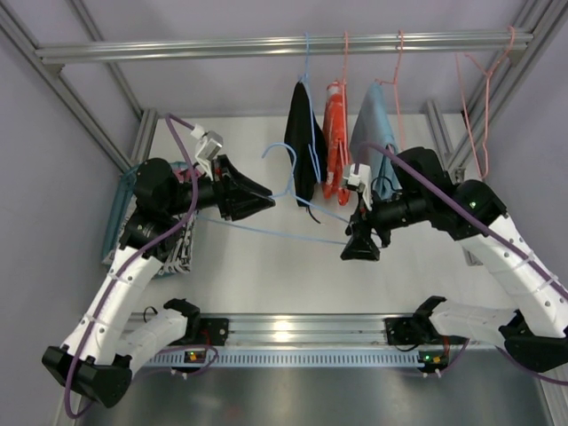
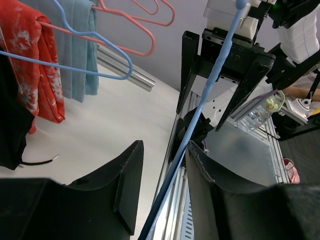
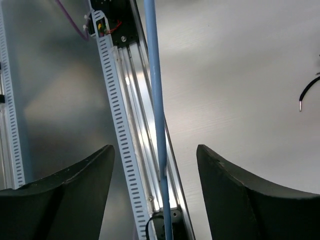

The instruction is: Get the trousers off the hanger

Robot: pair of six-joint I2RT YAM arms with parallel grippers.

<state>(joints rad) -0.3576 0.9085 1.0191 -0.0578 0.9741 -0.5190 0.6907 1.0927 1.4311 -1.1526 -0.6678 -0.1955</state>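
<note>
1. Trousers [image 1: 184, 254]: a folded printed pile on the counter [image 1: 266, 293] at the left, partly under the left arm. Can't tell the two pairs apart from here.
2. Blue hanger [image 1: 284, 232] is bare and spans between both arms mid-scene, well apart from the pile. Removal looks done for this hanger.
3. Left fingers [image 2: 125, 190]: part-open. The hanger wire runs through the gap and is held wedged between the fingers.
4. Right fingers [image 3: 80, 175]: wide. The wire sits mid-gap, touching neither finger.
5. No fabric near either pair of fingers. What's left is probably just getting rid of the bare hanger.
6. Far: black garment [image 1: 302, 142], red garment [image 1: 335, 151] and teal garment [image 1: 371, 133] hang on the rail [image 1: 266, 44]. Can't tell whether any of them are trousers.
</note>
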